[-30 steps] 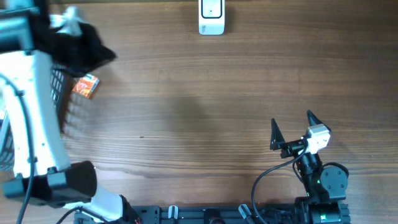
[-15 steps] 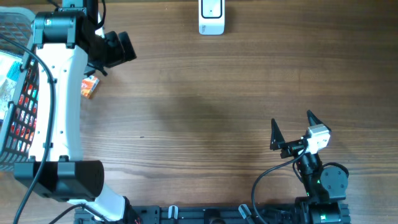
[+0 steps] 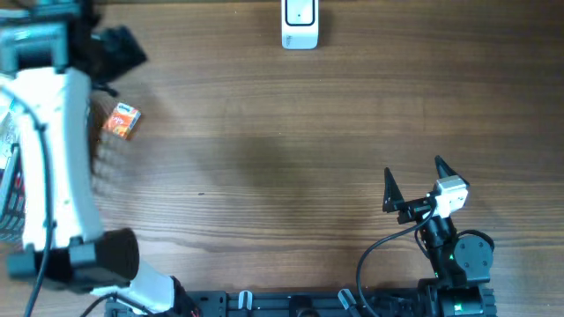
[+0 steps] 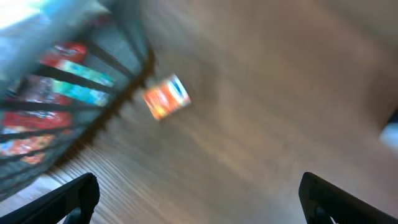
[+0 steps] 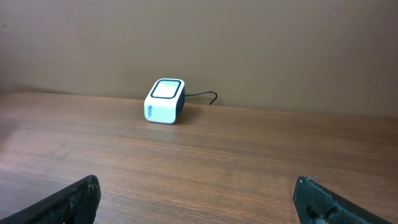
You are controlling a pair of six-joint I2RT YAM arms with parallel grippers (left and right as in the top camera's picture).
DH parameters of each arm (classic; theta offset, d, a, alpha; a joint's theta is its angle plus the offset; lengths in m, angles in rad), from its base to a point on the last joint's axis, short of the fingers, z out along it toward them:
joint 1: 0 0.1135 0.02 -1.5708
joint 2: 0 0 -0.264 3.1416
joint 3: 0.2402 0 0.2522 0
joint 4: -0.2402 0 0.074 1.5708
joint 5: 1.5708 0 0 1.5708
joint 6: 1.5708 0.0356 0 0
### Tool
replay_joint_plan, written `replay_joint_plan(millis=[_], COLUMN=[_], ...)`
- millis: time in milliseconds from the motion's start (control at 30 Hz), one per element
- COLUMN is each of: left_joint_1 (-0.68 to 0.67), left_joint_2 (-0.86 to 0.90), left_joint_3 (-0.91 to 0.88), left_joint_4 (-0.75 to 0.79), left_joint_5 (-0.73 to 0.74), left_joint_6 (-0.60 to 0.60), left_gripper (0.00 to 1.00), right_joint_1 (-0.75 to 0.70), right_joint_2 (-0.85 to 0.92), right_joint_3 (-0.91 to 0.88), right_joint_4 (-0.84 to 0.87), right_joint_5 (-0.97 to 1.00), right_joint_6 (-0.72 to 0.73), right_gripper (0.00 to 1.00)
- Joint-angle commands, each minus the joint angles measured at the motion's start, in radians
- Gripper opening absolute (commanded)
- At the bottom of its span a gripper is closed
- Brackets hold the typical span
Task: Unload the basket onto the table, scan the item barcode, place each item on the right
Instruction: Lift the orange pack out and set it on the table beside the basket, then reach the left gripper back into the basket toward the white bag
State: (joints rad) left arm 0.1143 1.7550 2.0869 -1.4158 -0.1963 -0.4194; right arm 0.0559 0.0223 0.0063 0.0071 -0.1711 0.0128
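— Comparing with half a second back, what has moved?
— Only the left arm; its wrist has swung from just above the orange packet (image 3: 122,121) toward the far left corner of the table (image 3: 264,158); the left wrist view is smeared with motion; the packet lies where it lay, and the right arm and the scanner (image 3: 300,25) have not shifted.
— And the jaws?
— The left gripper (image 4: 199,196) stands wide, its fingertips at the two lower corners of its own view with only bare wood between them; the right gripper (image 3: 413,172) is spread just as wide and holds nothing, low on the right side.
— Where exactly is the packet?
— Flat on the wood, just beside the wire basket (image 4: 118,106), outside its rim; whether they touch I cannot tell; it is well apart from the scanner, which sits at the far edge near the middle with its cable (image 5: 202,95) trailing behind.
— Anything between them?
— Open tabletop; the white left arm overhangs the basket side next to the packet.
— The basket itself?
— Red and teal wrappers (image 4: 59,81) show through the bars; too blurred to count.
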Motion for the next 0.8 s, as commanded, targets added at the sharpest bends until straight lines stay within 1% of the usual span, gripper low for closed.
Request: replay_joint_plan(millis=[0, 67, 167, 233, 333, 467, 767], left_joint_1=[0.165, 0.267, 0.399, 0.487, 0.568, 0.627, 0.682], left_joint_2=[-0.114, -0.132, -0.122, -0.093, -0.040, 0.046, 0.303], left_joint_3=[0.079, 0.079, 0.073, 0.060, 0.033, -0.005, -0.010], left_joint_4=[0.023, 0.029, 0.022, 0.019, 0.018, 0.022, 0.068], left_joint_5=[-0.033, -0.033, -0.029, -0.026, -0.021, 0.029, 0.031], left_joint_6=[-0.118, -0.147, -0.156, -0.206, -0.252, -0.251, -0.251], left_gripper=[1.00, 1.00, 1.00, 1.00, 1.00, 1.00, 1.00], right_joint_1=[-0.004, -0.004, -0.004, -0.004, -0.004, -0.004, -0.004], right_joint_2=[0.001, 0.001, 0.001, 0.001, 0.001, 0.001, 0.001], right_joint_3=[-0.001, -0.001, -0.001, -0.001, -0.001, -0.001, -0.001], right_joint_4=[0.003, 0.003, 0.003, 0.003, 0.003, 0.003, 0.003], right_joint_5=[0.011, 0.011, 0.011, 0.011, 0.011, 0.011, 0.011], right_joint_6=[-0.012, -0.012, -0.012, -0.012, -0.012, -0.012, -0.012], right_gripper=[1.00, 1.00, 1.00, 1.00, 1.00, 1.00, 1.00])
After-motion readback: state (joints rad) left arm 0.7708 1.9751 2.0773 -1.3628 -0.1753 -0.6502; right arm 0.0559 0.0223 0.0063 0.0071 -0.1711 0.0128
